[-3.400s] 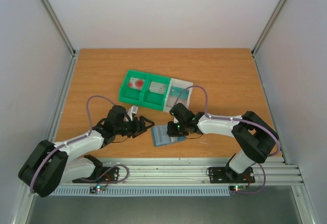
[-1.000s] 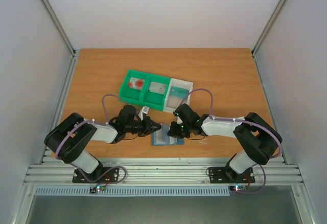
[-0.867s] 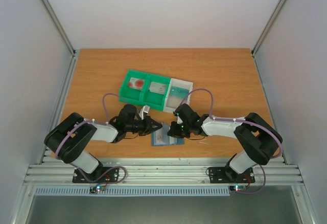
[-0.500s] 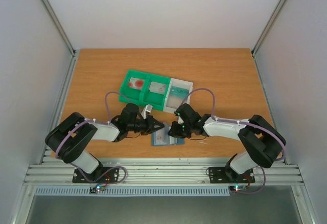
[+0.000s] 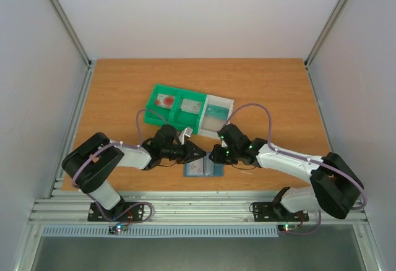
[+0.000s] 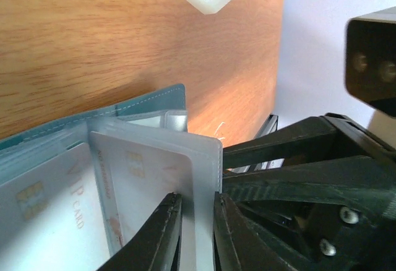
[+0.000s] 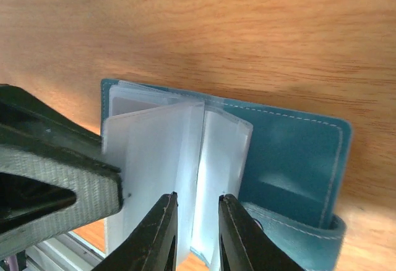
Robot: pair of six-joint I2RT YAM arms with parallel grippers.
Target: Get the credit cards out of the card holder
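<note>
Flanks, with the left gripper point(image 6: 197, 198), the free edge of one clear sleeve point(image 6: 207, 159) of the card holder point(image 6: 148, 101): jaws narrow, one black finger close on each side of that sleeve at the bottom centre of the left wrist view. Cannot tell whether the pads press the plastic or merely stand beside it. Does the same with the right gripper point(image 7: 197, 198): jaws narrow, bottom centre of its own view, set astride the edges of the fanned sleeves; grip or no grip, cannot tell. Both sets of tips nearly nose to nose in the top view, lower centre of the frame, right over the holder.

As for the card holder: lies open on the wooden table point(image 5: 272, 98), just above the arm bases in the top view, teal cover flat and spread toward the right of the right wrist view, sleeves standing up from its spine like pages. Carries credit cards point(image 6: 49, 203) in those sleeves: at lower left of the left wrist view, a pale one lettered VIP CARD with a gold chip, and beside it another showing through the flanked sleeve.

Farther up the top view, left of centre: green bin tray point(image 5: 158, 121) with a white end compartment point(image 5: 224, 102) at its right. Shows a red-marked card point(image 5: 165, 101) in the leftmost compartment, a grey card point(image 5: 192, 106) in the middle one, a teal-green card point(image 5: 213, 115) in the white one, small and hard to make out; all apart from the holder.
</note>
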